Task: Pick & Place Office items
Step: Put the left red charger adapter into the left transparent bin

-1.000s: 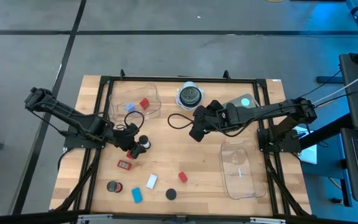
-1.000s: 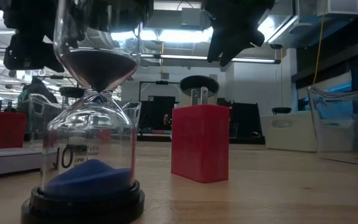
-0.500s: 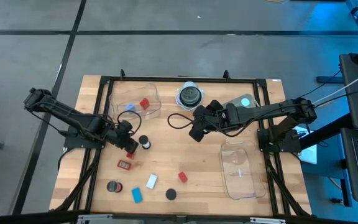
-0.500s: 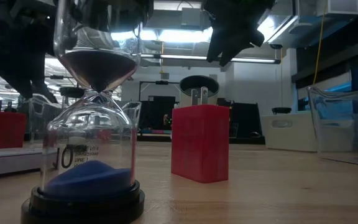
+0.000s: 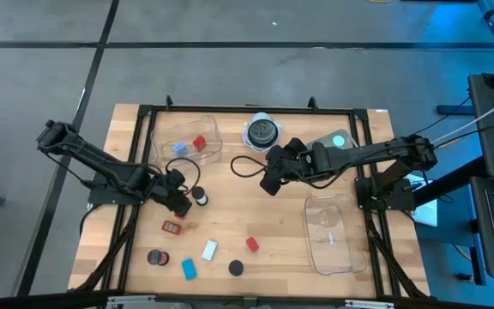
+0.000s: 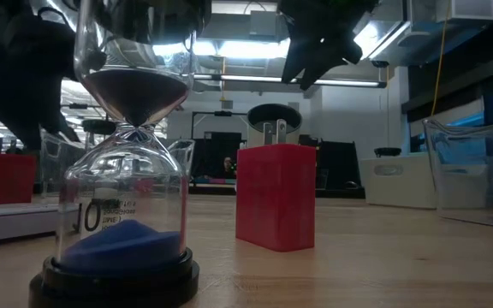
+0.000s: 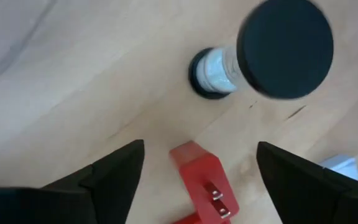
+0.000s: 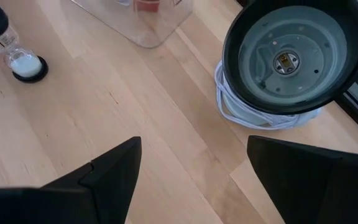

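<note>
left gripper [image 5: 181, 200]: low over the left-middle of the table [image 5: 264, 215], jaws spread, nothing between them, right next to a little white hourglass [image 5: 200, 196]; its wrist cam looks down on that hourglass and a red plug block [image 7: 205, 185]
right gripper [image 5: 268, 182]: hanging over the table's middle, jaws wide apart and empty, near the round dark thing [image 5: 262, 131] with the white cord
left tray [image 5: 187, 139]: a red block [image 5: 199, 143] and a blue piece [image 5: 179, 148] sit inside
right tray [image 5: 328, 232]: clear, on the right side
loose items: red tag [image 5: 172, 227], white block [image 5: 209, 250], blue block [image 5: 189, 269], red block by the front [image 5: 252, 244], black discs [image 5: 237, 268] along the front edge
</note>
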You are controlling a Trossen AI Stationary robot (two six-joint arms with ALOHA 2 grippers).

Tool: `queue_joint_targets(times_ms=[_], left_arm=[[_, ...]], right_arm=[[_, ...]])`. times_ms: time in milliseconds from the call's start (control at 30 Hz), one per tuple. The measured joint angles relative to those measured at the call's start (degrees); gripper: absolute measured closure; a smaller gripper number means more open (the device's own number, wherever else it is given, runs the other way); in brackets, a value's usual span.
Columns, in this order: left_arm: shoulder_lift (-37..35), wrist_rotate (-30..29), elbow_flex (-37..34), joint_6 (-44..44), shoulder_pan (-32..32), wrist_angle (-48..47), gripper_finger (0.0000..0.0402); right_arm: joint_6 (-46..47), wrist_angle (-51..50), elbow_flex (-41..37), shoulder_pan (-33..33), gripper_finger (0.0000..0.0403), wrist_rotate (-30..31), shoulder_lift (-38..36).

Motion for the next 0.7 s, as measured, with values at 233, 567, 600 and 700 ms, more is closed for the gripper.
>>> queue_joint_targets(times_ms=[233,567,600,700], left_arm=[[4.5,0.1,0.0,-3.3,-2.1,0.6,0.0073],[11.0,1.9,0.0,-6.2,-5.3,4.1,0.0074],[11.5,2.1,0.0,-6.2,-5.5,4.4,0.0075],[12.8,2.2,0.0,-6.4,-6.2,4.7,0.0076]], right_arm=[[0.0,0.1,0.0,0.0,0.0106,0.0,0.0],[0.0,0.3,0.0,0.0,0.0106,0.0,0.0],[0.0,0.3,0.0,0.0,0.0106,0.0,0.0],[0.0,0.3,0.0,0.0,0.0106,0.0,0.0]])
